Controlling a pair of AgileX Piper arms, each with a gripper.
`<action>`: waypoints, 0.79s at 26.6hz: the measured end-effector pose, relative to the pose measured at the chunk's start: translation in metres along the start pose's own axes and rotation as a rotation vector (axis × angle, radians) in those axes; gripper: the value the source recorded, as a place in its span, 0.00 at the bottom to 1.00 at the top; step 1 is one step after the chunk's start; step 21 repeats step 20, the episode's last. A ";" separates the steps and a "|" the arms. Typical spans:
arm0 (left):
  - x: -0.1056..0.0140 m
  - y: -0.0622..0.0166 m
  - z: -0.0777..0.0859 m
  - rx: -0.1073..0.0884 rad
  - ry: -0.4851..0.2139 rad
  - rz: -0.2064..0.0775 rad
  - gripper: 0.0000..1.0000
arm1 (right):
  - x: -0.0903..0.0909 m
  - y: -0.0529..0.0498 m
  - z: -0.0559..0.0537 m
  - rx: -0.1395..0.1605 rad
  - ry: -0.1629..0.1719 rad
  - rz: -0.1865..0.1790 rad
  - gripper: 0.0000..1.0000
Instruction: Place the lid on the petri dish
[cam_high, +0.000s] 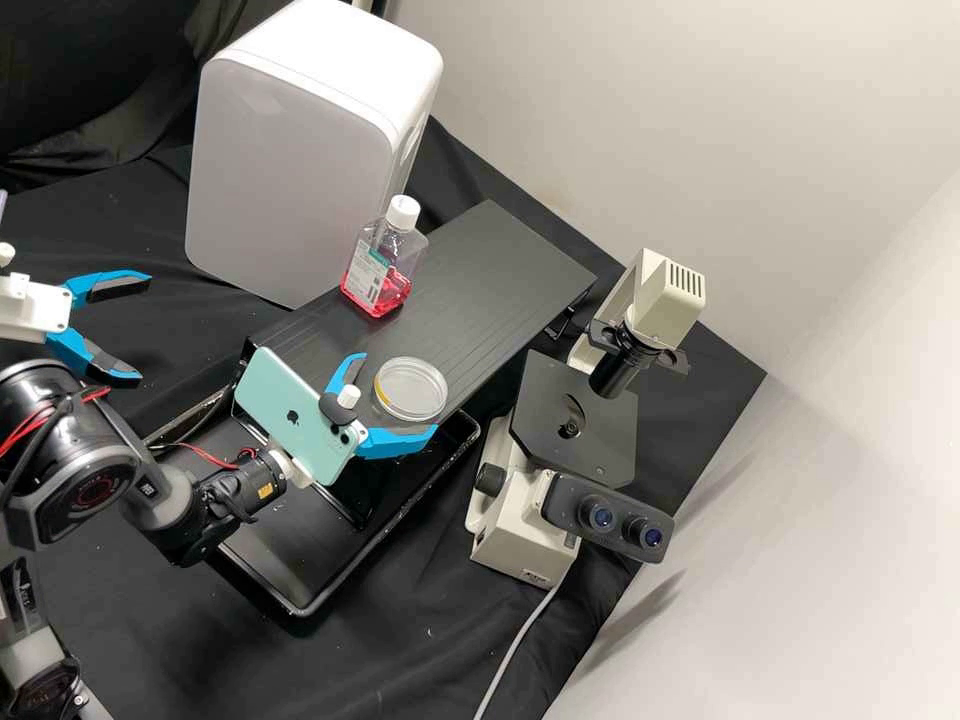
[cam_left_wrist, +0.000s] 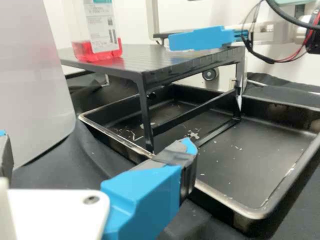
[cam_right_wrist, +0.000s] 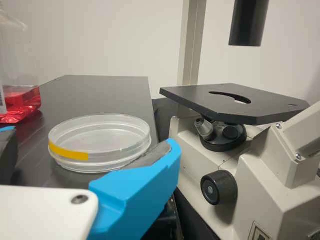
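Dish: clear round plastic petri dish (cam_high: 409, 388), lid (cam_right_wrist: 100, 132) seemingly on, on black flat shelf (cam_high: 500, 280).
Right claw (cam_high: 398, 394): open around dish, ready to grab.
Left claw (cam_high: 140, 328): open beside shelf, out of the way.

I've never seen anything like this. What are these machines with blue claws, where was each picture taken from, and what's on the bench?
These are two robot arms, each ending in a tool with two blue fingers for grasping. The wide picture comes from a fixed camera above the bench; the other two come from cameras on each arm's wrist, looking past its own fingers. The right tool is open, its fingers either side of a clear petri dish with a yellow strip, on a raised black platform. The left tool is open off to the side, holding nothing. A flask of red liquid also stands on the platform. Below lies a black tray; nearby are a microscope and a white box.
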 end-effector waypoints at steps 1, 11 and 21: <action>-0.001 0.0025 0.000 0.004 -0.002 0.012 1.00 | -0.002 0.000 -0.001 -0.002 0.001 0.001 1.00; -0.007 0.0119 -0.001 -0.020 0.034 0.063 1.00 | -0.026 -0.004 -0.004 -0.054 -0.046 0.019 1.00; -0.008 0.0127 -0.001 -0.020 0.034 0.066 1.00 | -0.049 -0.006 -0.001 0.017 -0.069 0.009 1.00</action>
